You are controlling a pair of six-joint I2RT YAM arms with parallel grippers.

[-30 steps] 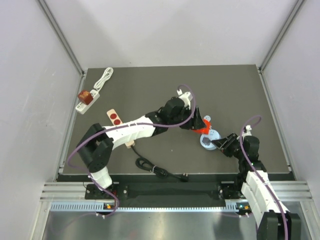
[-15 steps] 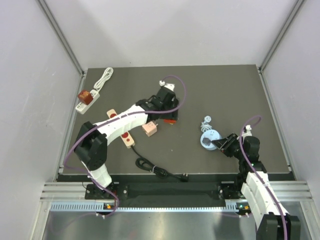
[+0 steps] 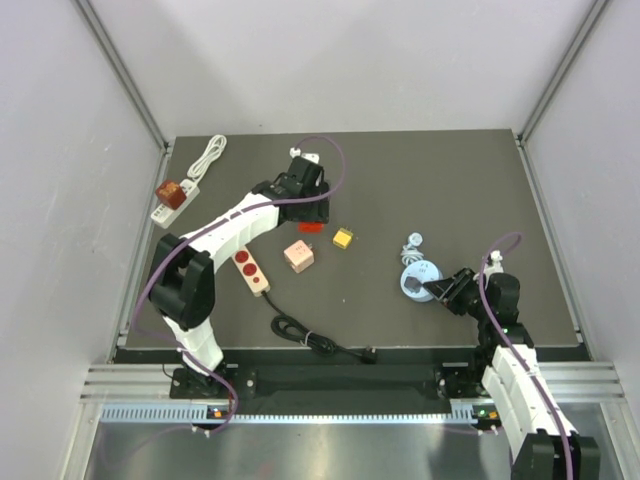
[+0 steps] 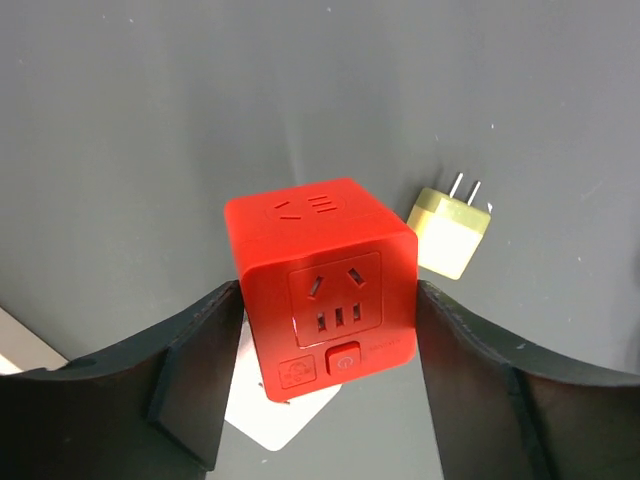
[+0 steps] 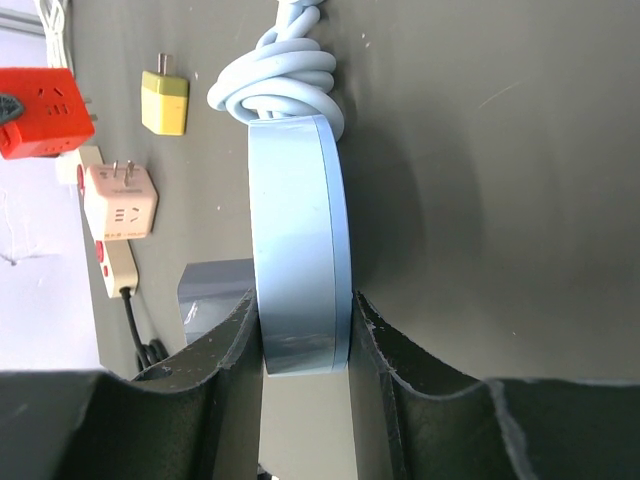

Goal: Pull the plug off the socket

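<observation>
My left gripper (image 3: 311, 212) is opening around a red cube plug adapter (image 3: 312, 214) over the mat's far middle, well apart from the socket. In the left wrist view the cube (image 4: 325, 285) sits between both fingers, its outlet face and button towards the camera. The socket is a light-blue round disc (image 3: 420, 280) with a coiled pale cord (image 3: 413, 241), at the right. My right gripper (image 3: 437, 290) is shut on its edge; in the right wrist view both fingers press the disc (image 5: 300, 240).
A yellow plug (image 3: 343, 238) and a pink cube adapter (image 3: 299, 256) lie mid-mat. A beige power strip (image 3: 250, 270) and black cable (image 3: 312, 340) lie near the front. A white strip with a brown adapter (image 3: 172, 197) lies far left.
My left arm has swung left and away with the red cube, from right beside the blue socket to the mat's far middle. The right gripper and the blue disc have stayed put.
</observation>
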